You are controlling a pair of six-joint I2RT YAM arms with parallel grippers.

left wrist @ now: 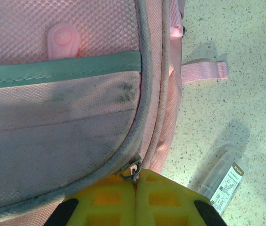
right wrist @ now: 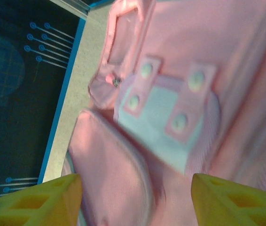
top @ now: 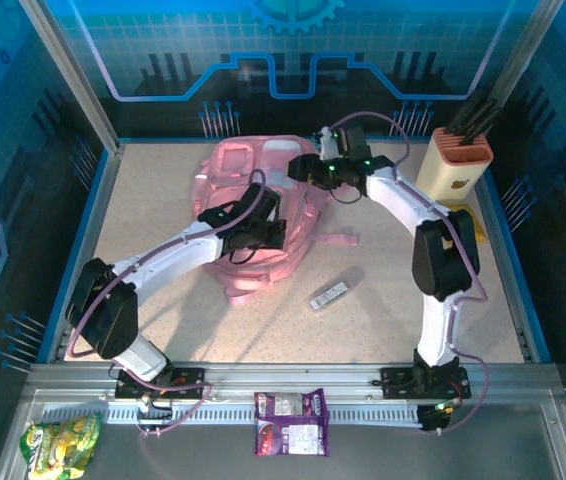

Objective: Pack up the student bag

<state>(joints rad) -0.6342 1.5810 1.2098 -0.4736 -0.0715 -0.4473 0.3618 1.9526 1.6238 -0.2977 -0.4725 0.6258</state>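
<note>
**Pink student bag (top: 235,170) lying mid-counter (top: 393,320), both arms reaching over it**

The bag lies flat on the speckled counter, toward its far side, with a pink strap (left wrist: 203,71) trailing off to the right. The left pincer (left wrist: 135,181) sits at the bag's near edge, its yellow fingers (left wrist: 107,197) pressed together and pinching a metal zip pull (left wrist: 134,170). The right pincer (right wrist: 135,181) hovers over the bag's far part, spread wide and gripping nothing. A small clear packet (top: 329,295) lies on the counter close to the bag's near right side.

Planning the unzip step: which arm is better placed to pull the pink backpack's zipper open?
Left, probably. The left gripper is shut on the zip pull of the student bag; the right gripper hangs open over the bag's far end.
</note>
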